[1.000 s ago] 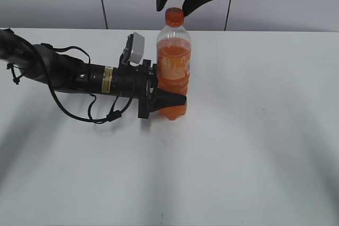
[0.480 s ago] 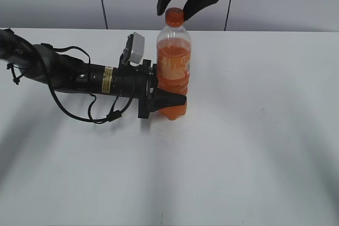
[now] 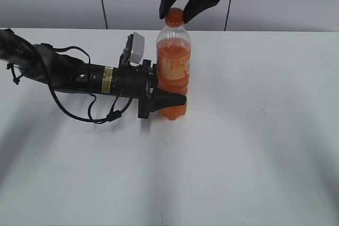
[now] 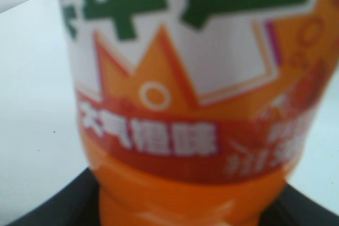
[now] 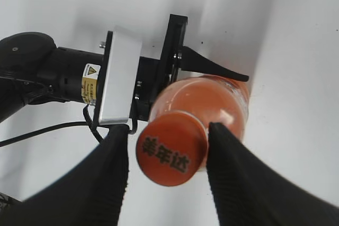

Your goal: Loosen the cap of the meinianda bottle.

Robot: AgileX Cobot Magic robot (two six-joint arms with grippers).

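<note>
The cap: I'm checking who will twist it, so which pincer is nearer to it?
Right. The right pincer straddles the cap from above, fingers on both sides. The left pincer clamps the meinianda bottle low on its body.

Bright, soft shadows; blurred left-wrist close-up
</note>
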